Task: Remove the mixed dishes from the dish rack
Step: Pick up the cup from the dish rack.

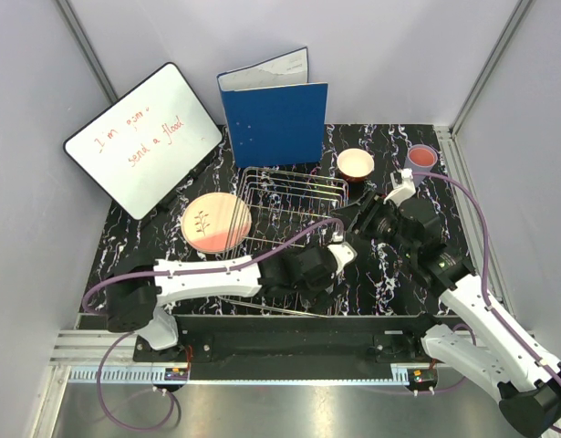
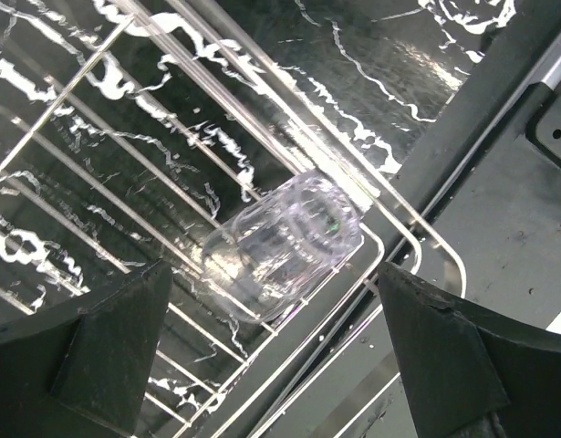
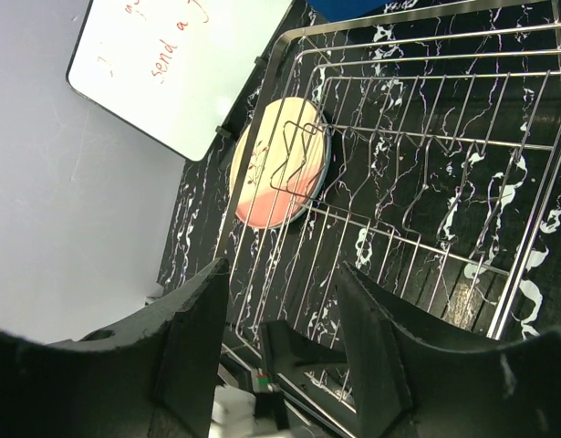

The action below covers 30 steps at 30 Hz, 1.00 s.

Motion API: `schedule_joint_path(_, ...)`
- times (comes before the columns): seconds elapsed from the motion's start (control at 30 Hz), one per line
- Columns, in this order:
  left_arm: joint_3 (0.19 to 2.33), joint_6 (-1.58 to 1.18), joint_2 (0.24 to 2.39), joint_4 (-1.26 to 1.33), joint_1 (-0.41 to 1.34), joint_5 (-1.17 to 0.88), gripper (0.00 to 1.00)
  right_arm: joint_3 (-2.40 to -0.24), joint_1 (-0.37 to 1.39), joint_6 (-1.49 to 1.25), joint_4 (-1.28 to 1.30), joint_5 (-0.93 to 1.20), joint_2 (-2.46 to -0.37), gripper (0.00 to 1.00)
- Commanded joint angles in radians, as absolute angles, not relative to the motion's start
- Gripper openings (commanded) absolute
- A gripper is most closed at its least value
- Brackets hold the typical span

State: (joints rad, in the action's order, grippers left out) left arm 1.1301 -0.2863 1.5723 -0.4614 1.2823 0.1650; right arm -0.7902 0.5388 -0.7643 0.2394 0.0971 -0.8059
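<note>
We see the rack (image 1: 294, 187) mid-table on the black marbled table (image 1: 143, 242), with the binder (image 1: 273, 114) upright behind it and the whiteboard (image 1: 143, 139) leaning at back left.

Left gripper (image 2: 275, 356): fingers (image 2: 107, 338) spread wide, nothing clamped. In the left wrist view the glass (image 2: 285, 242) lies on its side on the rack wires, close to a rack corner by the table edge. It sits between and ahead of the two fingers, and we see clear gaps on both sides, no contact. We cannot make out the glass from the top view; the left arm covers that part of the rack.

Right gripper (image 3: 285, 351): fingers apart, holding nothing. It hangs over the right side of the rack, aimed across the wires toward the plate (image 1: 216, 222).

The plate, cream with a salmon pink part, lies flat on the table at the rack's left side. Its edge slips under the rack wires.

The bowl (image 1: 356, 164), red outside and cream inside, stands upright on the table just behind the rack's back right corner. The cup (image 1: 421, 157) stands upright further right, near the back right table corner, apart from the bowl. Apart from the glass, the rack floor we can see is bare wire.
</note>
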Motion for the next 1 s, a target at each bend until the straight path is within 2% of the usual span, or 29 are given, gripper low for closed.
schedule_joint_path(0.0,1.169,-0.236,1.603,-0.456,1.298,0.118,0.99,-0.787,0.548,-0.755,0.198,0.092,-0.788,0.59)
schedule_joint_path(0.7,1.155,-0.132,1.77,-0.422,1.304,0.041,0.99,-0.758,0.548,-0.755,0.186,0.089,-0.753,0.58)
schedule_joint_path(0.8,1.144,-0.137,1.784,-0.417,1.304,0.044,0.93,-0.765,0.548,-0.75,0.192,0.078,-0.727,0.58)
schedule_joint_path(0.97,1.134,-0.149,1.798,-0.42,1.304,0.043,0.77,-0.782,0.549,-0.744,0.216,0.063,-0.703,0.58)
